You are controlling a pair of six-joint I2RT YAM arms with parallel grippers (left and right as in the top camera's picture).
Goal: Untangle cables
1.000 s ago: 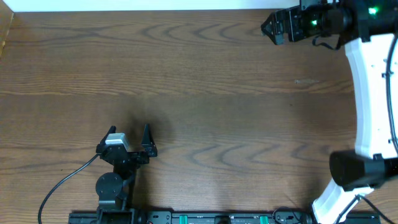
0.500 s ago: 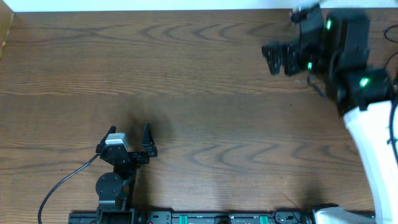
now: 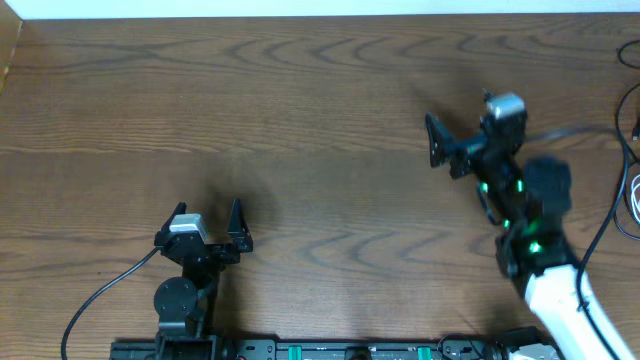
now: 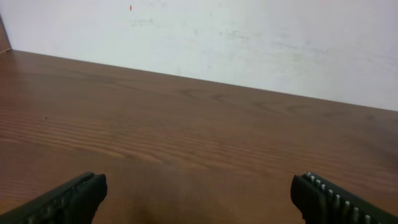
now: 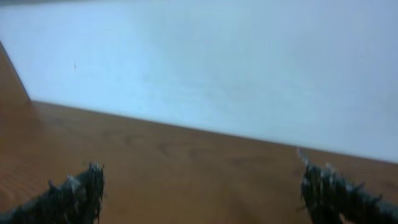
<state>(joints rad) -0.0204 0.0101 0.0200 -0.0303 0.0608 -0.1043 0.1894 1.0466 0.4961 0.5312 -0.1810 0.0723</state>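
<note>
My left gripper (image 3: 208,214) is open and empty low over the wooden table (image 3: 320,90) at the front left; its view (image 4: 199,191) shows only bare wood between the fingers. My right gripper (image 3: 437,150) is open and empty at the right middle, pointing toward the far edge and slightly left; its view (image 5: 200,185) is blurred and shows bare wood. A short piece of white cable (image 3: 636,198) and a thin black cable (image 3: 627,148) show at the overhead view's right edge, behind the right arm. The rest of the cables is out of view. Neither gripper touches them.
A white wall runs along the table's far edge (image 4: 249,43). A black rail with green markings (image 3: 330,350) lies along the front edge. A black arm cable (image 3: 100,292) curves off the left arm's wrist.
My right arm has swung from the far right corner down and toward me, its gripper still open. The left arm has not moved.
</note>
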